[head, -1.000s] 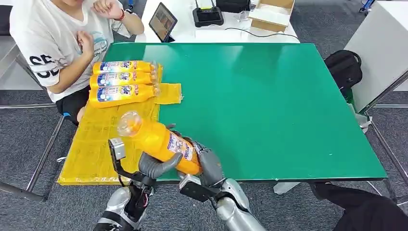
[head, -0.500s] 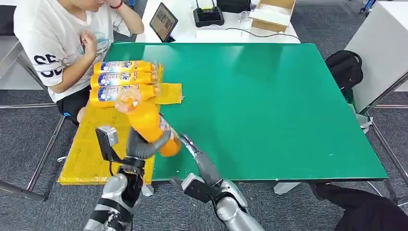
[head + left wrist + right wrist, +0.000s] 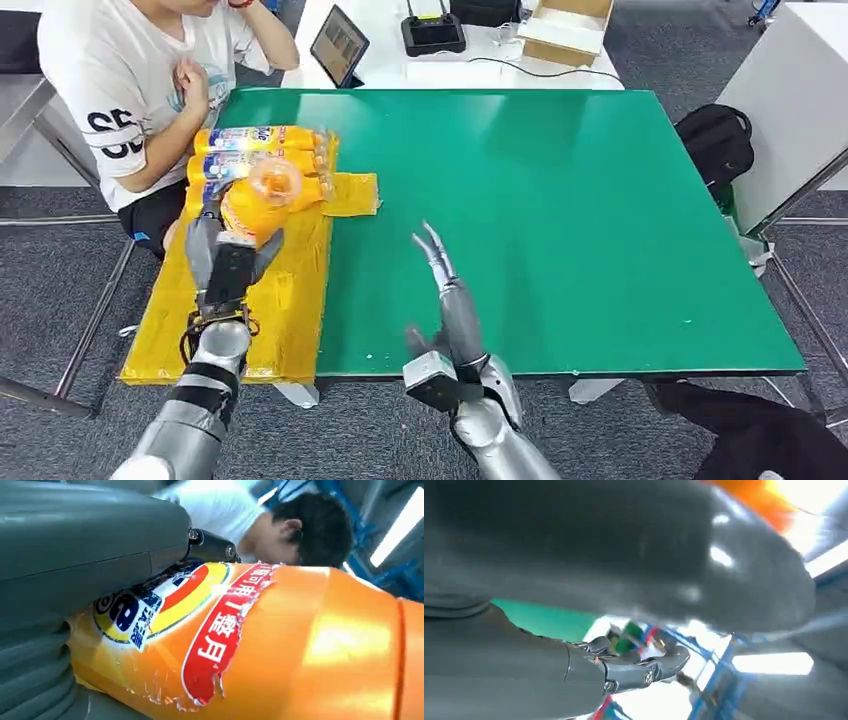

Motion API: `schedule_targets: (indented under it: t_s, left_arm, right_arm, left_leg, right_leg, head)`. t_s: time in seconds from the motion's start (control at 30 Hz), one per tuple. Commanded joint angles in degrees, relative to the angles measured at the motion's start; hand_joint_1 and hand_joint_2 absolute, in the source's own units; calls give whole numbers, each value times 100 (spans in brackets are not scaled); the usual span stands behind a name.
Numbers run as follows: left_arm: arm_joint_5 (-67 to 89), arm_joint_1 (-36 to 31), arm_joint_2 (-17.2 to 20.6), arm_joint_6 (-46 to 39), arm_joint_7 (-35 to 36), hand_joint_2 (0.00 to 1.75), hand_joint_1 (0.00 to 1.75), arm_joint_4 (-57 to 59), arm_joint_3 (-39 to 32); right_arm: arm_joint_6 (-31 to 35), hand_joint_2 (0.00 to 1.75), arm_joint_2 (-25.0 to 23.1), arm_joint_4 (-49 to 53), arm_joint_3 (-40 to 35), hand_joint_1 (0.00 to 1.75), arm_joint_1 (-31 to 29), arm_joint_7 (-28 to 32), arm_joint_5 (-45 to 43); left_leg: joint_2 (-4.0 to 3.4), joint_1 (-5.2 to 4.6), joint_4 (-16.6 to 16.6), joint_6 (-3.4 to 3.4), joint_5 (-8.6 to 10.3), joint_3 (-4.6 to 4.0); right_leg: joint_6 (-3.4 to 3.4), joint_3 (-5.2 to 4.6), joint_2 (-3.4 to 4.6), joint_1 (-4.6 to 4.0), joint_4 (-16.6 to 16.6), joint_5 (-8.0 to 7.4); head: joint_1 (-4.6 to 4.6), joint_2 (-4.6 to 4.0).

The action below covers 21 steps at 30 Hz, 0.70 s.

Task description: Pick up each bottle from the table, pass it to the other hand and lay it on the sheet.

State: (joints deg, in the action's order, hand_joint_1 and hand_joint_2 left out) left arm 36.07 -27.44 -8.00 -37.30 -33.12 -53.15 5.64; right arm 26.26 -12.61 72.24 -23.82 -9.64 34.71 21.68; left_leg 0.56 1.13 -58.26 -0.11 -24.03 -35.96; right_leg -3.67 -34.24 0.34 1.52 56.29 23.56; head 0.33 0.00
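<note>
My left hand (image 3: 228, 262) grips an orange bottle (image 3: 262, 197) over the yellow sheet (image 3: 260, 310), cap end pointing up. Up close in the left wrist view, that bottle (image 3: 260, 645) shows its red and yellow label against my hand (image 3: 75, 575). Three more orange bottles (image 3: 262, 139) lie side by side at the sheet's far end, partly hidden behind the held one. My right hand (image 3: 448, 300) is raised over the green table (image 3: 560, 200) with its fingers straight and nothing in it. The right wrist view shows the thumb and dark fingers (image 3: 639, 667) apart.
A person in a white shirt (image 3: 130, 90) sits at the far left corner, right beside the sheet. A tablet (image 3: 337, 45), a black device (image 3: 432, 33) and a cardboard box (image 3: 562, 28) stand on the white table behind. A black bag (image 3: 715, 140) lies on the floor at right.
My right hand has let go of the bottle and risen away from it. My left hand has carried the bottle leftward and farther out over the sheet, toward the lying bottles.
</note>
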Motion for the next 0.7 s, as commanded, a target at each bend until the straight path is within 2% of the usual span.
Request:
schedule_targets:
  t_s: [0.03,0.07,0.13,0.27,0.33,0.43,0.57,0.6,0.7]
  left_arm:
    - [1977,-1310,606,-239,999,175,175,2659,509]
    - [1999,-1354,624,-202,982,175,175,2738,508]
    - [2740,-1567,754,-108,1508,175,175,3087,848]
    - [2740,-1595,773,-82,1499,175,175,3096,833]
    - [3083,-1761,804,540,1783,175,175,3333,1008]
    - [2758,-1903,758,1489,1820,175,175,3519,691]
    - [2872,-1991,871,1914,2040,175,175,3664,728]
    - [2772,-2026,858,2333,2049,175,175,3738,622]
    - [2811,-2038,875,2713,2139,175,175,3783,629]
  right_arm:
    - [962,0,85,453,-272,0,-121,253,621]
    - [974,0,87,453,-313,0,-135,233,641]
    - [1016,0,127,423,-456,0,-197,210,677]
    - [1031,0,117,407,-471,0,-207,201,686]
    - [956,0,141,365,-536,0,-236,159,601]
    - [870,0,128,291,-564,0,-246,113,518]
    - [778,0,122,148,-596,0,-278,65,490]
    - [793,0,128,85,-606,0,-300,34,549]
    - [847,0,158,-59,-672,0,-341,21,722]
  left_leg:
    - [-6,4,2,5,-8,27]
    - [-4,4,0,5,-7,22]
    - [-14,4,-1,5,-8,22]
    - [-13,7,-3,5,-12,25]
    - [-14,6,-2,6,-13,28]
    - [-6,5,-1,4,-5,11]
    - [-11,7,-4,5,-7,16]
    - [-12,5,-1,4,-4,9]
    - [-9,5,0,3,-4,10]
  right_leg:
    - [21,26,-2,-9,-1,7]
    - [20,23,-4,-9,1,7]
    - [20,19,4,-9,1,5]
    - [22,24,3,-11,3,9]
    - [23,27,4,-11,3,10]
    - [13,12,-1,-7,1,3]
    - [17,17,3,-10,1,4]
    - [13,9,6,-7,1,1]
    - [12,11,3,-8,0,1]
  head:
    - [0,0]
    - [2,0]
    - [4,0]
    - [2,0]
    - [-2,0]
    - [2,0]
    - [2,0]
    - [2,0]
    - [0,0]
